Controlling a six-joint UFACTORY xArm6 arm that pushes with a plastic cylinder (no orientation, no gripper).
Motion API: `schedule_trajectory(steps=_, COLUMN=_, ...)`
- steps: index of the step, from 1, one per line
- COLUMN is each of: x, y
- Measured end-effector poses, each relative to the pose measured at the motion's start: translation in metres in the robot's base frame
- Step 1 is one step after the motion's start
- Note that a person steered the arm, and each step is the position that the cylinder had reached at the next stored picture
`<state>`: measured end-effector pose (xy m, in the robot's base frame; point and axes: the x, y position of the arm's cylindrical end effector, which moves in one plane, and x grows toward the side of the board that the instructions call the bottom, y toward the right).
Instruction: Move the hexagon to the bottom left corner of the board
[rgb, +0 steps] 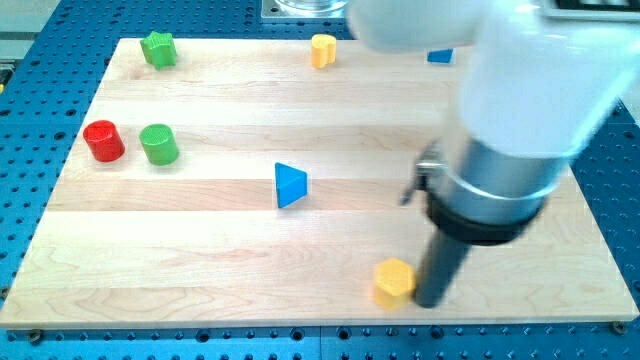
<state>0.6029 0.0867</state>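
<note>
The yellow hexagon (393, 281) lies near the view's bottom edge of the wooden board (200, 260), right of the middle. My tip (430, 303) rests on the board just to the hexagon's right, touching or almost touching its right side. The rod rises from there into the arm's dark collar and white body, which cover the board's right part.
A blue triangle (290, 186) lies mid-board. A red cylinder (103, 141) and a green cylinder (158, 144) stand at the left. A green star (158, 49) is at the top left, a yellow block (322, 50) at top centre, a blue block (440, 56) partly hidden by the arm.
</note>
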Motion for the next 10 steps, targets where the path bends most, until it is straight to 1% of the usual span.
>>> schedule_trajectory(steps=1, x=-0.01, y=-0.06)
schedule_trajectory(steps=2, x=-0.026, y=-0.059)
schedule_trajectory(steps=3, x=-0.03, y=-0.113)
schedule_trajectory(steps=4, x=-0.032, y=-0.145)
schedule_trajectory(steps=5, x=-0.034, y=-0.101)
schedule_trajectory(steps=6, x=-0.013, y=-0.105)
schedule_trajectory(steps=7, x=-0.001, y=-0.164)
schedule_trajectory(steps=8, x=-0.003, y=-0.208)
schedule_trajectory(steps=9, x=-0.006, y=-0.188)
schedule_trajectory(steps=10, x=0.01, y=-0.182)
